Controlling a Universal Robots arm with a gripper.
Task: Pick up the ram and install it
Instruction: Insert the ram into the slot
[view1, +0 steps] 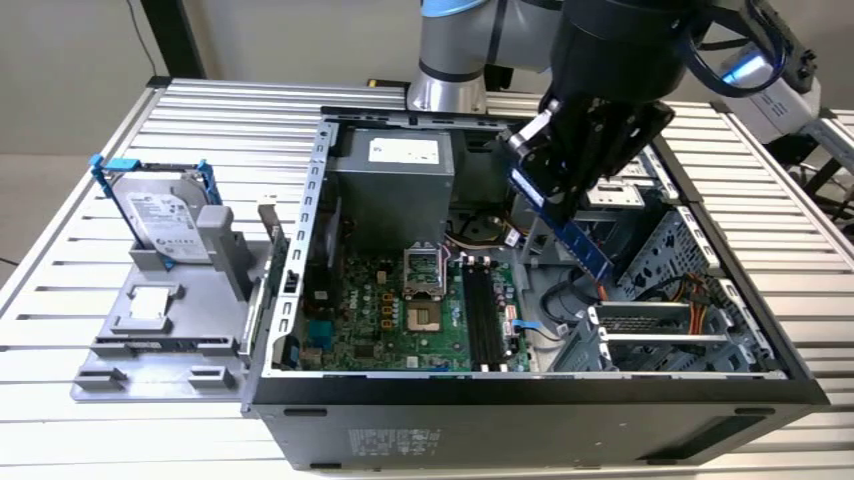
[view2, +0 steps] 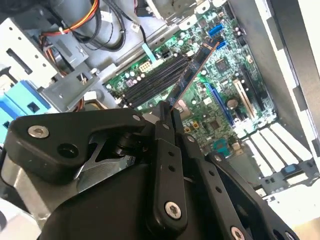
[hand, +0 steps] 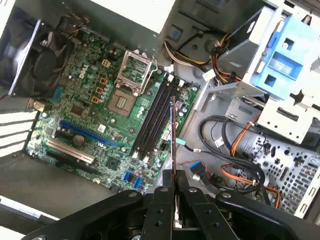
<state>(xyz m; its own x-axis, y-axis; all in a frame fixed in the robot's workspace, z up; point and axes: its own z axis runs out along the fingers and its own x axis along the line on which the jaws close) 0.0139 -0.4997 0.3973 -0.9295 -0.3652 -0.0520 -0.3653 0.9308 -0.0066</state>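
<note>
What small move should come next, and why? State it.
Probably shift the ram sideways over the black slots before lowering. The pincer grips it above the motherboard, offset from the slots toward the cables.

Layout around the open case

From my station I see the case (view1: 534, 395) lying open on the slatted table (view1: 80, 250). The hard drive (view1: 167, 215) stands in a holder (view1: 160, 330) just beside it on the exterior view's left. Inside, the motherboard (view1: 387, 325) lies on the floor with the power supply (view1: 394, 175) behind it. The slot rails (view1: 483, 320) sit just beside the processor socket (view1: 423, 268), and the drive cage (view1: 667, 330) is at the exterior view's right. My gripper (view1: 554, 195) hangs above, clamping the ram (view1: 581, 240), which is tilted over the space between rails and cage.
</note>
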